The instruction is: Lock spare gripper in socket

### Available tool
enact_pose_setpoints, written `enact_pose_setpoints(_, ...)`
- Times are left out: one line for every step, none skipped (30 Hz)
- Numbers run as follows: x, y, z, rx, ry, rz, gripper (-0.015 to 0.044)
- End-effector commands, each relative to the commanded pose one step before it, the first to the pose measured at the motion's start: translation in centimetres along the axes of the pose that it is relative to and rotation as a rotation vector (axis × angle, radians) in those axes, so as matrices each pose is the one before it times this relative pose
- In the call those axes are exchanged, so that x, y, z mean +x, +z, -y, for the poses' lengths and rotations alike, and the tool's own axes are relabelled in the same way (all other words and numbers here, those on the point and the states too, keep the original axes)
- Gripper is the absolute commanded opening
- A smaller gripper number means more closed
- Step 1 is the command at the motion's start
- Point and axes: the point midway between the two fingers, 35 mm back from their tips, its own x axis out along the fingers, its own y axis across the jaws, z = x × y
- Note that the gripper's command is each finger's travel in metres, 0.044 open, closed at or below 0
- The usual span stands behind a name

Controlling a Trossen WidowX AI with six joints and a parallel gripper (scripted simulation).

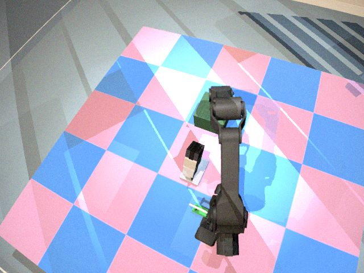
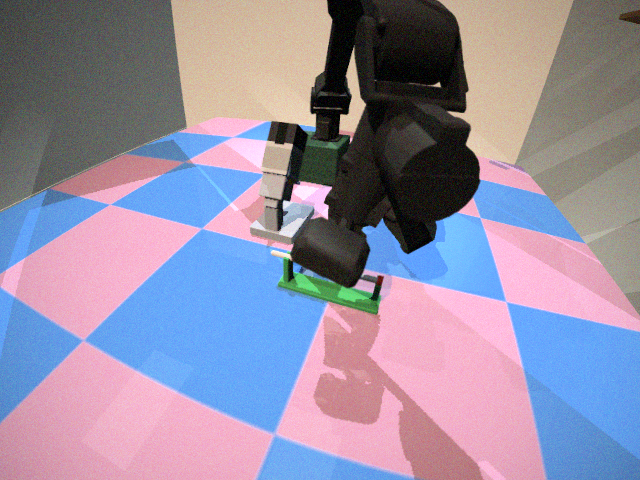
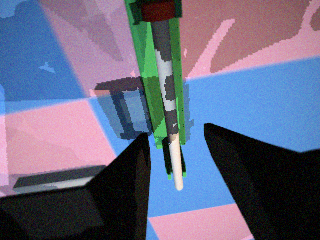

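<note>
Open claw [image 2: 330,253] [image 3: 176,134], pink-blue checkered surface [image 1: 96,179] [image 2: 196,310] [image 3: 240,95], beige wall [image 2: 248,56].

2 outside cameras share the board; wrist camera looks down.

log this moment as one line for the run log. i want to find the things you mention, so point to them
gripper [image 3: 176,134] open, holding nothing | pale pin [image 1: 197,207] [image 2: 280,254] [image 3: 176,162] lying along green stand [image 1: 198,211] [image 2: 330,293] [image 3: 148,65] | pin not grasped
</note>
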Motion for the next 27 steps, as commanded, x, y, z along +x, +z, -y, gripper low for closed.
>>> enact_pose_setpoints(0.615,0.163,-0.108,-0.0047,0.00339,0.00131,0.018)
enact_pose_setpoints(0.16,0.046,0.002,0.0,0.0,0.0,0.018)
enact_pose_setpoints(0.16,0.045,0.002,0.0,0.0,0.0,0.018)
enact_pose_setpoints(0.16,0.045,0.001,0.0,0.0,0.0,0.018)
enact_pose_setpoints(0.16,0.045,0.0,0.0,0.0,0.0,0.018)
enact_pose_setpoints(0.16,0.045,0.0,0.0,0.0,0.0,0.018)
enact_pose_setpoints(0.16,0.044,-0.001,0.0,0.0,0.0,0.018)
enact_pose_setpoints(0.16,0.044,-0.002,0.0,0.0,0.0,0.018)
enact_pose_setpoints(0.16,0.044,-0.002,0.0,0.0,0.0,0.018)
enact_pose_setpoints(0.16,0.043,-0.003,0.0,0.00001,0.0,0.018)
enact_pose_setpoints(0.16,0.043,-0.004,0.0,0.00001,0.0,0.018)
enact_pose_setpoints(0.16,0.043,-0.004,0.0,0.00001,0.0,0.018)
enact_pose_setpoints(0.16,0.042,-0.005,0.0,0.00001,0.0,0.018)
enact_pose_setpoints(0.159,0.042,-0.006,0.0,0.00001,0.0,0.018)
enact_pose_setpoints(0.159,0.042,-0.006,0.0,0.00001,-0.00001,0.018)
enact_pose_setpoints(0.159,0.041,-0.007,0.0,0.00001,-0.00001,0.018)
enact_pose_setpoints(0.159,0.041,-0.008,0.0,0.00001,-0.00001,0.018)
enact_pose_setpoints(0.159,0.041,-0.008,0.0,0.00001,-0.00001,0.018)
enact_pose_setpoints(0.159,0.041,-0.009,0.0,0.00001,-0.00001,0.018)
enact_pose_setpoints(0.13,0.033,-0.008,0.0,0.00001,-0.00001,0.018)
enact_pose_setpoints(0.079,0.02,-0.005,0.0,0.00001,0.0,0.018)
enact_pose_setpoints(0.026,0.007,-0.002,0.0,0.0,0.0,0.018)
enact_pose_setpoints(0.0,0.0,0.0,0.0,0.0,0.0,0.018)
enact_pose_setpoints(0.0,0.0,0.0,0.0,0.0,0.0,0.018)
enact_pose_setpoints(0.0,0.0,0.0,0.0,0.0,0.0,0.0154)
enact_pose_setpoints(0.0,0.0,0.0,0.0,0.0,0.0,0.0127)
enact_pose_setpoints(0.0,0.0,0.0,0.0,0.0,0.0,0.0101)
